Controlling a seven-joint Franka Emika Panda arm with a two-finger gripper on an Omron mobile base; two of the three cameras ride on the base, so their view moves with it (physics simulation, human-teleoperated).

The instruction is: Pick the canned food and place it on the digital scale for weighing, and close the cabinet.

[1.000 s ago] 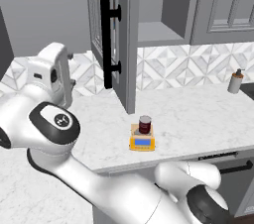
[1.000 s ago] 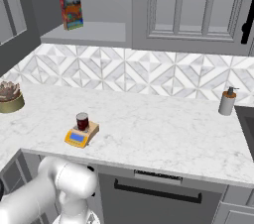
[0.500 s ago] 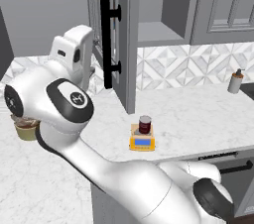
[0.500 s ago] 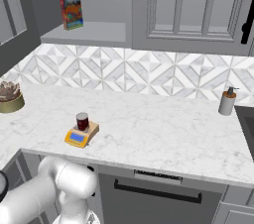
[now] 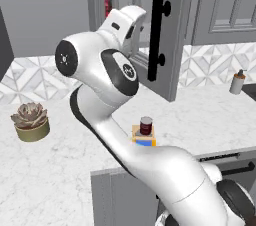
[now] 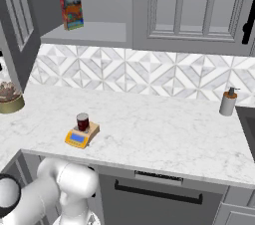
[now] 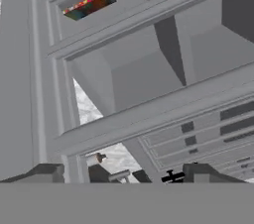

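From my left base view, going left to right, I count one olive pot with a succulent [image 5: 30, 123] on the white marble counter [image 5: 60, 170], then my white arm rising to the one open panelled grey door of the upper wall cabinet [image 5: 175, 30] with its long black vertical bar handle [image 5: 157, 32], and one grey bottle with a brown cap [image 5: 237, 82] far right by the backsplash. The one small dark red can of food with a silver-grey top [image 5: 145, 125] stands upright on the one flat yellow-orange digital scale [image 5: 143, 137], near the counter's front edge below the open door. My tool [image 5: 134, 37] is up beside the outer face of that door; in the hand view its two dark fingertips [image 7: 47, 172] stand wide apart with nothing between them, released, facing the cabinet frame and shelf. In the right base view, one colourful box [image 6: 71, 13] stands on the open cabinet's shelf, and the can sits on the scale [image 6: 81, 135] left of centre, well apart from the bottle at right.
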